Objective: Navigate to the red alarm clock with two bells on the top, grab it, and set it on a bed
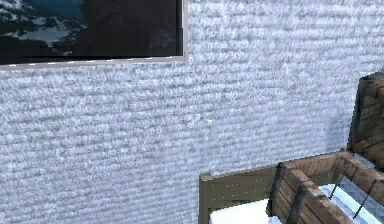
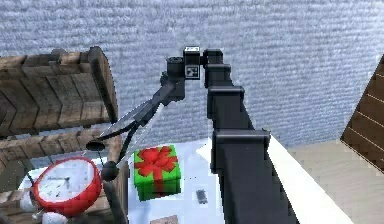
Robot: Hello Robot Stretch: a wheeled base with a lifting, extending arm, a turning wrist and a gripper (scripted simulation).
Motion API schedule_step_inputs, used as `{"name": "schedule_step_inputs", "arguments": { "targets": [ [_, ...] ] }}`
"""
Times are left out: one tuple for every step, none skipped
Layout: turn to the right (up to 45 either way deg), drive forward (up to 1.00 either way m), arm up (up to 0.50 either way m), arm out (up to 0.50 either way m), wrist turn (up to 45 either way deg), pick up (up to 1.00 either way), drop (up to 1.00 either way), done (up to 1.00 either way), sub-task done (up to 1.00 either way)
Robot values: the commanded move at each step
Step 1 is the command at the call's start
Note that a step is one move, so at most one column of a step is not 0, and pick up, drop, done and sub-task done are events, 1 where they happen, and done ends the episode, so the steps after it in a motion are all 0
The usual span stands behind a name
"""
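Against the grey textured wall [image 2: 300, 60], arm side view: white table [image 2: 192, 172] runs along it, long edge to the wall. In the forward view, a framed dark landscape picture [image 1: 90, 28] hangs on the same wall, with slatted wooden frames [image 1: 320, 190] low at that view's right.

Arm [image 2: 235, 150]: dark bar reaching across the table toward the wall edge.

Slatted wooden crate [image 2: 55, 95]: at the table's far end on the arm side view's left, behind the fingers.

Red alarm clock [image 2: 65, 188]: white face, red rim. It appears to sit in the open wooden crate, within its slatted walls. Lower part cut off, bells not made out.

Green gift box [image 2: 157, 168] with red ribbon: just beside the clock, between it and the arm.

Tool [image 2: 103, 158]: fingers slant down from the wrist to end close above the clock's upper rim. Contact cannot be told, nor whether it holds anything.

Small dark flat item [image 2: 201, 195]: on the table near the arm.

Risks, as judged:
- The round rim gives little purchase, so a skewed grasp could roll or tip the clock against the slats.
- The gift box is close and a sideways correction may shove it.
- The crate slats behind could snag the fingers on the lift.
- No bed sighted, so the carry may be long and a weak hold would fail on the way.
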Motion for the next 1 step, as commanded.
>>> {"name": "schedule_step_inputs", "arguments": {
  "targets": [
    [0.0,0.0,0.0,0.0,45.0,0.0,0.0,0.0,0.0]
  ]
}}
